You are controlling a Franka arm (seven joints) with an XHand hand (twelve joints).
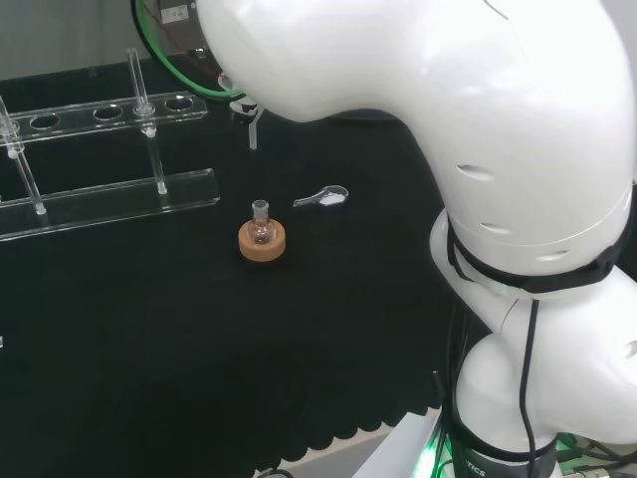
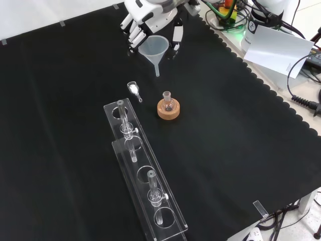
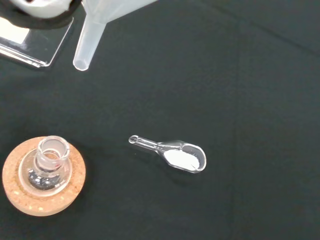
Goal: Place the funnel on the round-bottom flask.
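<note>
Robot hand: the robot hand (image 2: 150,20) is grasping the funnel (image 2: 153,47) by its wide cone, fingers curled round the rim, stem pointing down.
Funnel position: it is hanging above the worktop (image 2: 225,150), beyond the round-bottom flask (image 2: 167,103) in the front view and not yet over its neck.
Flask: it is sitting upright in a cork ring (image 2: 168,111), mouth open.
Handling: the funnel is looking like thin, light, smooth plastic, likely slippery, so gripping at the cone rim is keeping the stem free.
Risk: the small glass flask is probably fragile and easily tipped; the stem is needing a centred, gentle descent.
Nearby: a glass scoop (image 2: 133,89) is lying just beside the flask.
</note>
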